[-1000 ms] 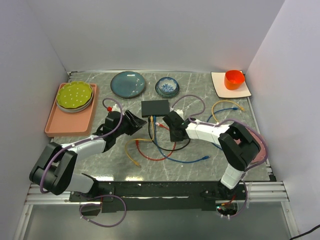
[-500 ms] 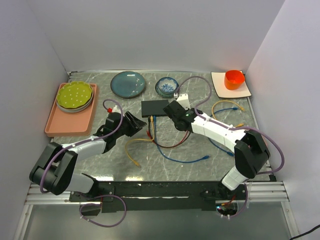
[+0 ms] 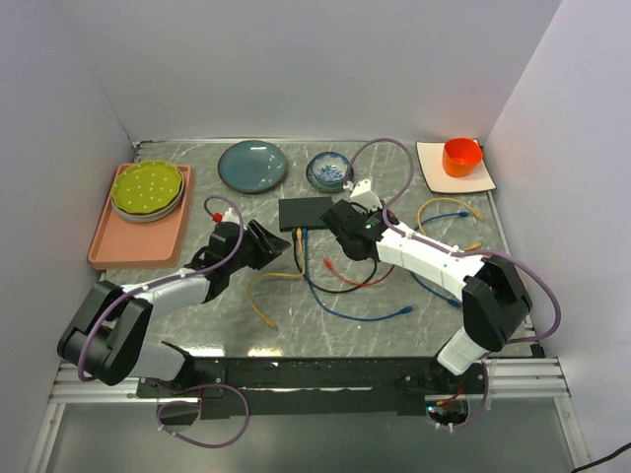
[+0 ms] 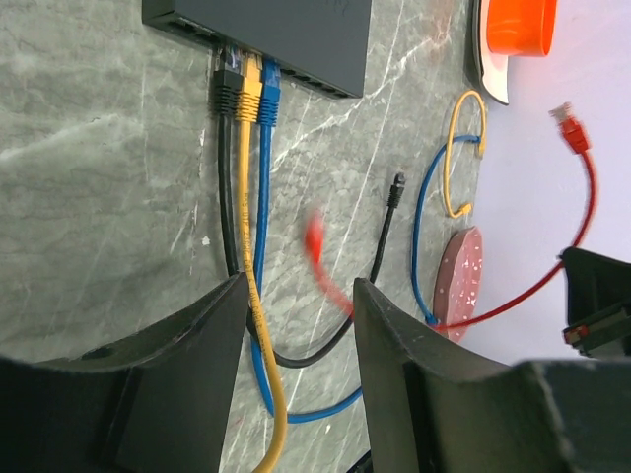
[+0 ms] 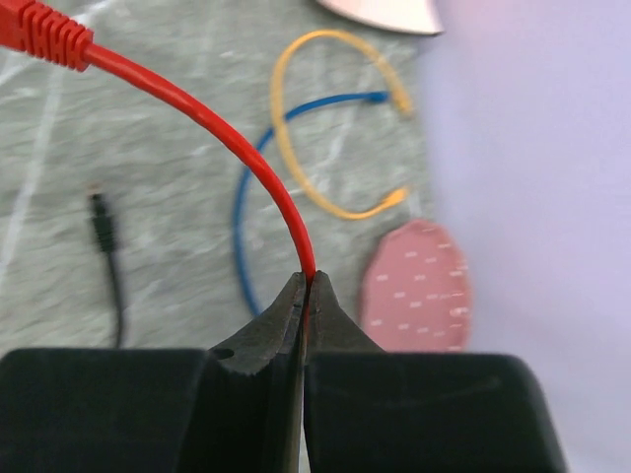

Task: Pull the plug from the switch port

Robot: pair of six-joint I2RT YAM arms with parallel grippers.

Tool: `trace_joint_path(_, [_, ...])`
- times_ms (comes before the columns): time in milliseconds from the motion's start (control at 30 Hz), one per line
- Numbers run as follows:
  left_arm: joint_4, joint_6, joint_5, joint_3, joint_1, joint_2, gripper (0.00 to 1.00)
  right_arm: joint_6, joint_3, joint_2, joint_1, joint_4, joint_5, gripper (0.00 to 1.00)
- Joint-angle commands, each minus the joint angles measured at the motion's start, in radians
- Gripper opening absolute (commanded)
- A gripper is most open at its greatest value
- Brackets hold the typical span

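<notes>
Switch [image 3: 306,211] lies flat at mid-table, sockets along its near edge. Three leads sit in adjacent ports: black plug [image 4: 226,89], yellow plug [image 4: 250,84], blue plug [image 4: 269,94].

Right gripper [image 5: 306,288]: fingers pinched tight on the red cable [image 5: 227,138], some way back from its end, not on the connector body. Red plug [image 5: 35,34] hangs free in the air, well apart from the switch. Judged already out of its port.

Left gripper [image 4: 301,291]: fingers part open, holding nothing, low over the marble near the seated leads and aimed at the socket edge.

Step in hand, as I read it: carrying the freed lead clear.
- Keep the pinch firm, because the cord is thin and round and could slide between the pads.
- Draw away from the socket edge, not across it, so the trailing red length does not drag on the three seated leads.
- Move slowly, as the plug will swing on its stiff curve.
- Set it on bare table [image 3: 414,325], away from the loose coils.
</notes>
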Motion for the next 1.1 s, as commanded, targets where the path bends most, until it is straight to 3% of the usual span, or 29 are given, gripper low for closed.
trace_joint_path(0, [0.037, 0.004, -0.025, 0.002, -0.013, -0.003, 0.53, -0.074, 0.002, -0.006, 0.013, 0.033, 0.208, 0.00])
trace_joint_path(100, [0.035, 0.002, -0.028, 0.005, -0.016, 0.000, 0.53, -0.054, 0.008, -0.009, 0.010, 0.016, 0.231, 0.00])
trace_joint_path(200, [0.032, 0.002, -0.029, 0.003, -0.017, -0.005, 0.53, 0.061, 0.039, -0.048, -0.044, -0.039, 0.146, 0.00])
trace_joint_path(300, [0.026, 0.002, -0.032, 0.000, -0.017, -0.016, 0.53, 0.113, -0.010, -0.150, -0.171, 0.067, -0.104, 0.00])
trace_joint_path(333, [0.027, 0.002, -0.032, -0.003, -0.017, -0.017, 0.53, 0.141, -0.036, -0.219, -0.222, 0.106, -0.281, 0.00])
trace_joint_path(400, [0.024, 0.002, -0.032, -0.006, -0.017, -0.025, 0.53, 0.188, -0.111, -0.278, -0.373, 0.184, -0.434, 0.00])
trace_joint_path(467, [0.026, 0.001, -0.032, -0.007, -0.017, -0.028, 0.53, 0.242, -0.154, -0.321, -0.437, 0.217, -0.549, 0.00])
trace_joint_path(633, [0.034, -0.002, -0.017, 0.003, -0.019, -0.013, 0.53, 0.326, -0.162, -0.299, -0.570, 0.240, -0.612, 0.00])
trace_joint_path(833, [0.025, 0.004, -0.018, 0.009, -0.019, -0.011, 0.53, 0.357, -0.162, -0.209, -0.633, 0.249, -0.661, 0.00])
trace_joint_path(867, [0.018, 0.007, -0.022, 0.011, -0.019, -0.014, 0.53, 0.369, -0.188, -0.204, -0.659, 0.270, -0.666, 0.13])
trace_joint_path(967, [0.002, 0.012, -0.034, 0.010, -0.017, -0.023, 0.53, 0.411, -0.258, -0.216, -0.700, 0.328, -0.700, 0.36])
trace_joint_path(1067, [-0.011, 0.012, -0.042, 0.011, -0.019, -0.022, 0.53, 0.432, -0.280, -0.224, -0.704, 0.349, -0.723, 0.49])
